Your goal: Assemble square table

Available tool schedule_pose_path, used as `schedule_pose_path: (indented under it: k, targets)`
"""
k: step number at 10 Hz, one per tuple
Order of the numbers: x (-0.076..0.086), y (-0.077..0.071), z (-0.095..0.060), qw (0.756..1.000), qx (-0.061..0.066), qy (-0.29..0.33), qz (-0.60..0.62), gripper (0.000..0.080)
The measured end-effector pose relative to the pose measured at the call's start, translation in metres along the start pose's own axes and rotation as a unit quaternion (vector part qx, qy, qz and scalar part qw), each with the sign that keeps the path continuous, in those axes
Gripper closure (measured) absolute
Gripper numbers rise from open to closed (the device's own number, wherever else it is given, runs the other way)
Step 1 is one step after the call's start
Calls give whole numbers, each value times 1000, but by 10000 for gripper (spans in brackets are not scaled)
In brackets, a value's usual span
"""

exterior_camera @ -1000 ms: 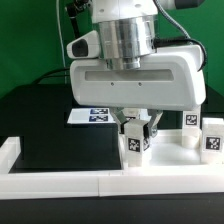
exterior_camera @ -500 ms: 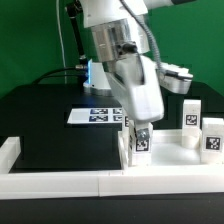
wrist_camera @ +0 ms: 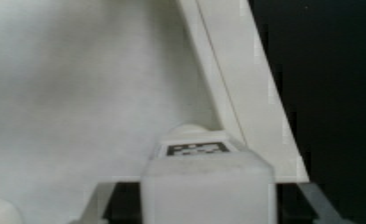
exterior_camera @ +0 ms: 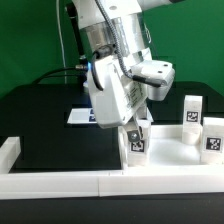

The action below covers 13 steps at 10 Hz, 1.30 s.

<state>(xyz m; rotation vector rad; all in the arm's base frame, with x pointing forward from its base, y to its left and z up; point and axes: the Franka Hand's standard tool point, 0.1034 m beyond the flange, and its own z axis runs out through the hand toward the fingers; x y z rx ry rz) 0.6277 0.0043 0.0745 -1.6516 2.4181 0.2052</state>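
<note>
My gripper [exterior_camera: 136,130] is shut on a white blocky leg [exterior_camera: 137,144] with a black-white tag. The leg stands upright at the near corner of the white square table top [exterior_camera: 170,160]. In the wrist view the leg [wrist_camera: 199,178] fills the gap between the two dark fingers [wrist_camera: 114,202], its tag facing the camera. The top's flat floor [wrist_camera: 82,90] and raised rim [wrist_camera: 233,80] lie beyond it. Two more tagged legs [exterior_camera: 191,112] [exterior_camera: 213,136] stand upright at the top's side on the exterior view's right.
The marker board [exterior_camera: 82,116] lies on the black table behind the arm. Long white border bars [exterior_camera: 60,181] run along the front, with an end block [exterior_camera: 8,152] at the exterior view's left. A green wall stands behind.
The wrist has turned and the arm now leans over from the exterior view's left. The gripper's tips and the leg have stayed at the same corner.
</note>
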Motion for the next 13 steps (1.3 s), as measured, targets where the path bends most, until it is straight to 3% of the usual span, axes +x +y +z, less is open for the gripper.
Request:
schedule_pose_path:
  k: [4,6,8,10,13]
  targets:
    - [1,1,1,1000,-1,2,21,505]
    - [-4,1,-6,1000,2,0,7,202]
    - [-14,9,-33,1000,11,-10,-7,165]
    - [-30,12,-77,999,25,-29,-15,153]
    - [-30,11,-77,999,23,-29,-15,150]
